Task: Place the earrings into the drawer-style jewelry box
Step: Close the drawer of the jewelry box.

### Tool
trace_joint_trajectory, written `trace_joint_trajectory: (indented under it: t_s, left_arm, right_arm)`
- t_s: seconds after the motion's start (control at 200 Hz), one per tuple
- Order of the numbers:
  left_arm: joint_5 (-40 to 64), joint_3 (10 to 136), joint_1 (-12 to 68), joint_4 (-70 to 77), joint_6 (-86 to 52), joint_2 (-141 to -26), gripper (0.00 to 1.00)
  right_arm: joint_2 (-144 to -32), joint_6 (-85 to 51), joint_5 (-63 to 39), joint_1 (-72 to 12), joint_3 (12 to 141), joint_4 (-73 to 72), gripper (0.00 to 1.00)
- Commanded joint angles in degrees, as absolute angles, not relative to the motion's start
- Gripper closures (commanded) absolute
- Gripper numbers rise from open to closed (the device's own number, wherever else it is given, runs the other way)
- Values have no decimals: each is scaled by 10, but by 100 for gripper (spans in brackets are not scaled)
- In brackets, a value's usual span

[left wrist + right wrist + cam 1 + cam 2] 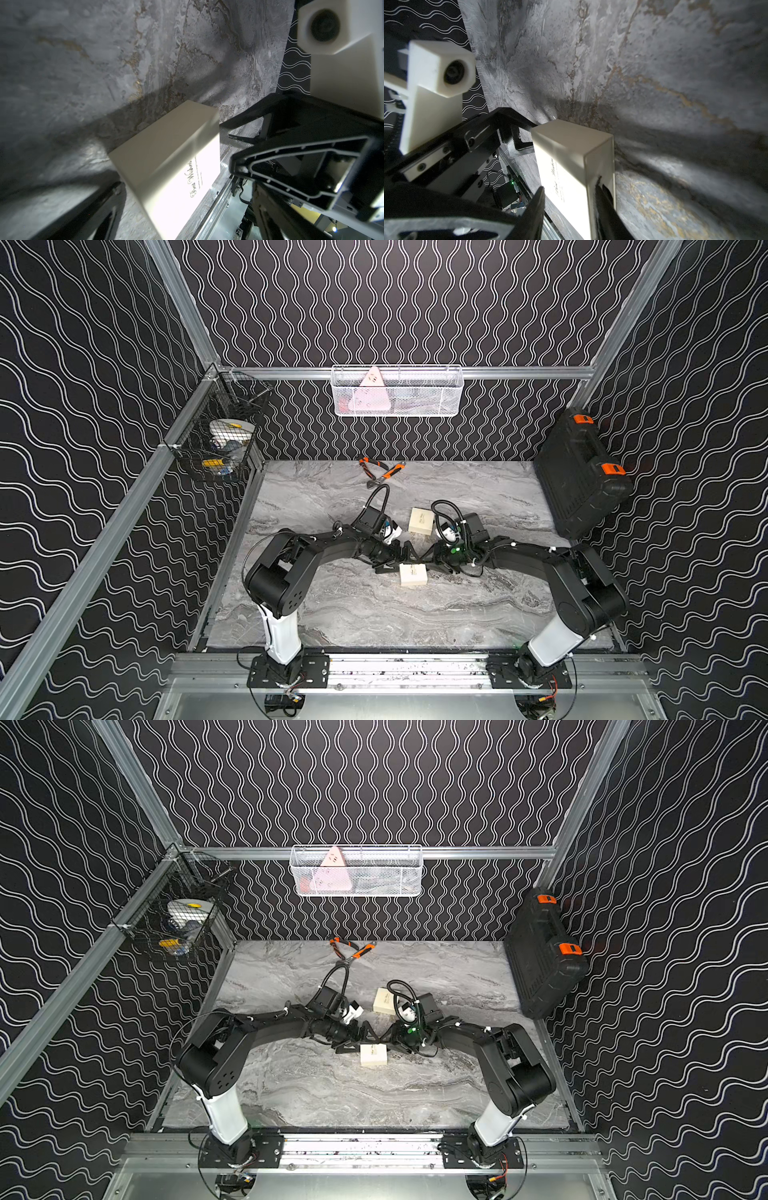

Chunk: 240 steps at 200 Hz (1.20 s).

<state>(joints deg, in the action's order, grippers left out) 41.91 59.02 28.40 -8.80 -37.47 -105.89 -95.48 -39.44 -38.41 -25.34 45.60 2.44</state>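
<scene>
Earrings: not visible in any view, too small or hidden, so their location can't be told. Jewelry box [413,574] sits mid-table between the two arms. Its drawer looks shut and no opening shows. Right gripper [571,185] is clamped on one end of it. Left gripper [176,176] has its jaws spread wide around the other end, with no contact visible.

Risks:
- The box looks light and smooth, and the marble table [353,614] looks slick. If the left closes off-centre, it likely shoves the box and twists it out of the right's pinch.
- If the right squeezes the sleeve too hard, the drawer probably binds and the whole box drags instead of opening.
- The grippers are nose to nose, so the fingers could clash on a misaligned close.

Look: cream, rectangular, crisp edges, dark script lettering on the top face, no pull tab visible.

A second cream box [419,521] sits just behind, near the right wrist, and is easy to bump. Orange-handled tools [390,473] lie at the back, well apart.
</scene>
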Motion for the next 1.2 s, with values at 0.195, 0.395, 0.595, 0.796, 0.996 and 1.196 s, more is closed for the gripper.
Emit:
trace_joint_trajectory:
  t_s: [0.195, 0.395, 0.595, 0.796, 0.996, 1.196]
  left_arm:
    - [421, 599, 296, -71, -382, -1070, 2]
    - [420, 602, 302, -70, -386, -1074, 2]
    - [413, 598, 303, -76, -382, -1070, 2]
    - [390, 595, 294, -106, -362, -1058, 1]
    - [313, 608, 257, -183, -298, -998, 2]
    - [102, 609, 239, -237, -185, -848, 2]
  right_arm:
    - [-944, -396, -382, -254, 447, 14, 60]
    - [-932, -391, -373, -254, 441, 23, 59]
    - [-927, -389, -364, -252, 439, 34, 55]
    - [-916, -375, -348, -239, 442, 60, 41]
    - [-886, -336, -297, -216, 482, 130, 23]
    - [-812, -277, -53, -210, 543, 166, 8]
